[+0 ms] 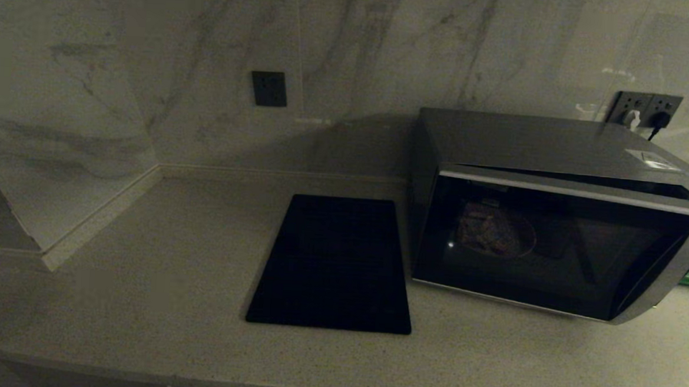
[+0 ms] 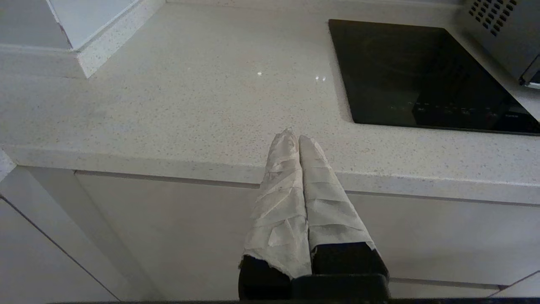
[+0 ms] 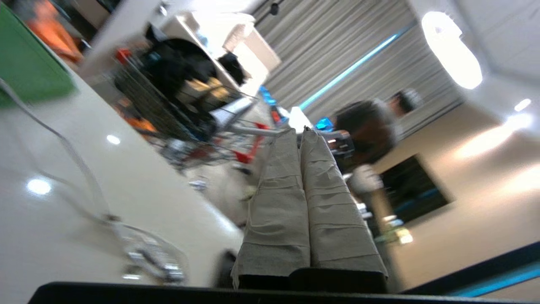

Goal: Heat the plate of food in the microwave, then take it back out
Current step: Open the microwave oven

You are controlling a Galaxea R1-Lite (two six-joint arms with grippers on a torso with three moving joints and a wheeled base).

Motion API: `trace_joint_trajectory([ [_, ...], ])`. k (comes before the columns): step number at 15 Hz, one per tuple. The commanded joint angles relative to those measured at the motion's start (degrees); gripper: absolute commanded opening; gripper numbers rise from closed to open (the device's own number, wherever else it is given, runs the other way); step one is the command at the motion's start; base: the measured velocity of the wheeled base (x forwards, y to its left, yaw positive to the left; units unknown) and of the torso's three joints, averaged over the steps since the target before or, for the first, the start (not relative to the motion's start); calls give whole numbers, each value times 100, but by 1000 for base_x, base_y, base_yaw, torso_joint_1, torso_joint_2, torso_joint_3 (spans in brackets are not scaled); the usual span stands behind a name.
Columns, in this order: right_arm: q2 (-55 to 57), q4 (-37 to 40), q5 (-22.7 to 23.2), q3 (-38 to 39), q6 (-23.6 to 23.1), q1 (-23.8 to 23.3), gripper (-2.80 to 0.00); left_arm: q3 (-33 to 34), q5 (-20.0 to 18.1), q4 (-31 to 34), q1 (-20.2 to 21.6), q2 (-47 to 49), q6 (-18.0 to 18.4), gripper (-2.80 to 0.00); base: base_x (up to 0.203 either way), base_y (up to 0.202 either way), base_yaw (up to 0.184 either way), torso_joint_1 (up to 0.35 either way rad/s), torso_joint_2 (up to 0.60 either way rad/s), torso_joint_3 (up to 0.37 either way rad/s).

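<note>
pale speckled counter (image 1: 168, 302) under marbled wall (image 1: 121, 58), black slab (image 1: 335, 264) beside microwave (image 1: 554, 240)

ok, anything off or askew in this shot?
One thing: the microwave door isn't flush. A dark gap shows along its top edge, widening to the right, so it looks ajar. The plate of food sits inside behind the glass. Nothing spilled on the counter.
</note>
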Motion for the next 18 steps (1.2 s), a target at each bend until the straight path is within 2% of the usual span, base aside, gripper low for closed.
trace_joint_trajectory([
  [1,-185,753,670,-239,-2,-606,-280,0,3,-2,1,7,-4,-280,0,0,0,0,0,0],
  [2,-239,913,928,-219,186,-796,-280,0,3,-2,1,9,-4,-280,0,0,0,0,0,0],
  [5,-291,1142,1000,-76,1041,-928,-280,0,3,-2,1,8,-4,-280,0,0,0,0,0,0],
  [7,-215,1147,1001,-86,2423,-821,-280,0,3,-2,1,3,-4,-280,0,0,0,0,0,0],
  [9,-115,1130,979,-169,4152,-132,-280,0,3,-2,1,4,-4,-280,0,0,0,0,0,0],
  [10,-118,1125,965,-201,4679,203,-280,0,3,-2,1,9,-4,-280,0,0,0,0,0,0],
  [11,-201,1127,959,-249,5029,376,-280,0,3,-2,1,9,-4,-280,0,0,0,0,0,0],
  [13,-314,1160,931,-323,5228,382,-280,0,3,-2,1,9,-4,-280,0,0,0,0,0,0],
  [15,-559,1316,411,-424,5554,397,-280,0,3,-2,1,1,-4,-280,0,0,0,0,0,0],
  [16,-697,1734,359,-521,5701,403,-280,0,3,-2,1,9,-4,-280,0,0,0,0,0,0],
  [17,-816,2051,637,-608,6021,408,-280,0,3,-2,1,8,-4,-280,0,0,0,0,0,0],
  [18,-906,2331,1360,-787,6479,396,-280,0,3,-2,1,9,-4,-280,0,0,0,0,0,0],
])
